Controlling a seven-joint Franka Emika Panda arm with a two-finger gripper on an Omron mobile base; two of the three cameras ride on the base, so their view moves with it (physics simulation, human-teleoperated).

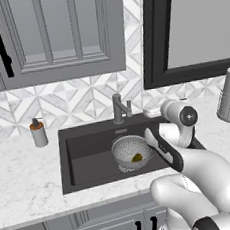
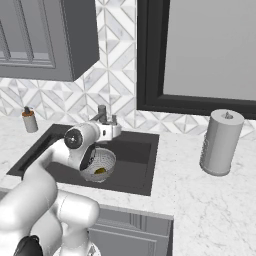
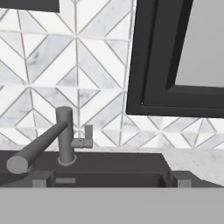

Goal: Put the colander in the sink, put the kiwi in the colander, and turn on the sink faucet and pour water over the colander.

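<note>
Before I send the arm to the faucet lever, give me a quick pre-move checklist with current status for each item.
1. Colander sits inside the sink: ok.
2. Kiwi lies in the colander: ok.
3. Tool open and holding nothing: ok.
4. Faucet and its side lever stand ahead of the tool with nothing between: ok.
5. Spout aimed over the colander: cannot tell; in the hand view it angles to one side.
6. Water running: not ok, no stream visible yet.
</note>
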